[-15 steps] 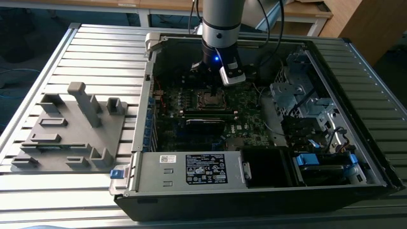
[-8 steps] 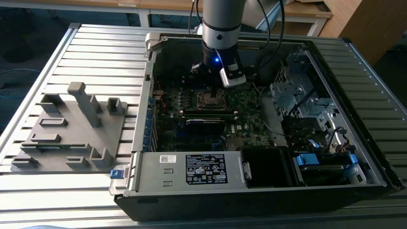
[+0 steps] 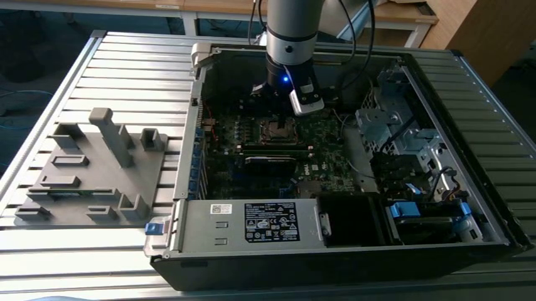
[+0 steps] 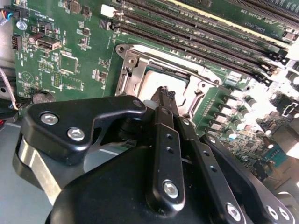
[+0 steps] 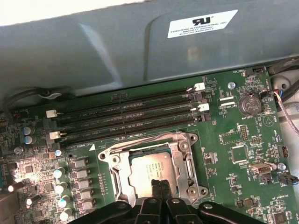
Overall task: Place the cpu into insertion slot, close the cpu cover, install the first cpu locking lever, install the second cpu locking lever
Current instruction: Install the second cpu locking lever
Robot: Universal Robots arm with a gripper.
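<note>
An open black computer case [image 3: 469, 251] is laid on the ribbed metal desk [image 3: 125, 56], and a green circuit board [image 5: 243, 135] is held inside it beside a grey labelled power supply box [image 3: 251, 222]. On the board, the small square insertion slot with its silvery rim [image 5: 108, 158] is occupied by the flat silver-grey cpu [image 5: 152, 168], framed by the thin metal cpu cover [image 5: 184, 161]. Directly above the cpu, the black pincer [image 5: 160, 184] is seen clenched, fingertips pressed together, grasping nothing.
</note>
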